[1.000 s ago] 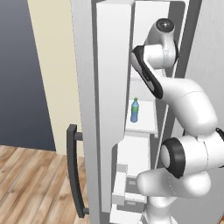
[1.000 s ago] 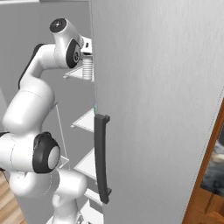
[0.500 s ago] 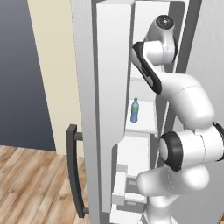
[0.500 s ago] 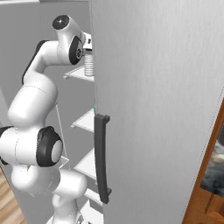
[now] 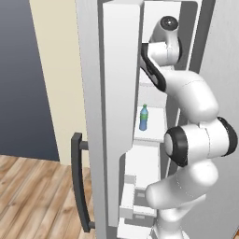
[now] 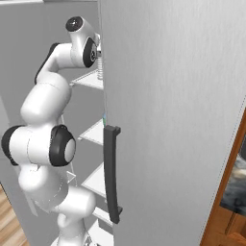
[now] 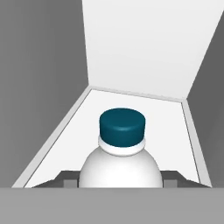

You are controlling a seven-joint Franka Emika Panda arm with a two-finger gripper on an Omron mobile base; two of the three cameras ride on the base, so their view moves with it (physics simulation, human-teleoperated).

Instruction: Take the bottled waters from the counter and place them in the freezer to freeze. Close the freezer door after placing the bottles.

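Note:
Seen from the hand, the whitish bottle (image 7: 120,168) with its dark teal cap stands between my fingertips, and my gripper (image 7: 121,180) is shut on its shoulders above a white freezer shelf (image 7: 175,113). From the right base, the ribbed bottle (image 6: 100,68) hangs under my gripper (image 6: 98,54), at or just above an upper shelf (image 6: 89,79). The blue-tinted bottle with a green cap (image 5: 144,117) stands upright on a lower shelf (image 5: 149,138) of the freezer. The freezer door (image 5: 119,93) stands open at the left, white lining toward me, dark bar handle (image 5: 78,184) outside.
A second grey door panel (image 6: 173,96) with a dark vertical handle (image 6: 111,178) stands close on the arm's right. White drawers (image 5: 137,196) sit low in the freezer. Grey walls (image 7: 39,65) enclose the shelf on both sides. Wooden floor (image 5: 32,196) lies at the left.
My hand has moved a little further in and up over the upper shelf, carrying the whitish bottle with it. The blue bottle has stayed put.

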